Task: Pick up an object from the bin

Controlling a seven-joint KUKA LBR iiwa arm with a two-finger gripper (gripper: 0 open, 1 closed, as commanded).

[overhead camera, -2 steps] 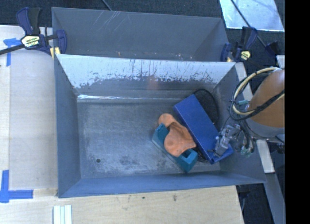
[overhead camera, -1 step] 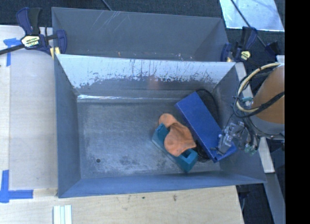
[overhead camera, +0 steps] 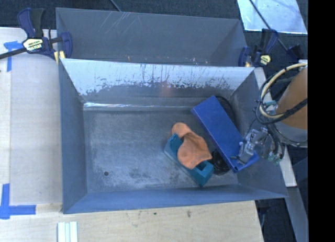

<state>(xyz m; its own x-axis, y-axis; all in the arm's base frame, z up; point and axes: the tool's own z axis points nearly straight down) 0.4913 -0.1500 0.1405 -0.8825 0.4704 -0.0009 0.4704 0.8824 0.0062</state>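
My gripper (overhead camera: 255,142) is at the bin's right wall, low over the sloping side. It touches the lower right end of a flat dark blue slab (overhead camera: 217,126), which lies tilted from the bin's middle back towards the right wall. Just left of the slab, a peach-orange soft lump (overhead camera: 191,148) rests on a teal plastic piece (overhead camera: 201,172). A black thing (overhead camera: 220,165) peeks out from under the slab's lower end, mostly hidden.
The arm with its orange cover and looped cables stands outside the bin's right rim. The loose things are grouped in the floor's right half, near the front wall.
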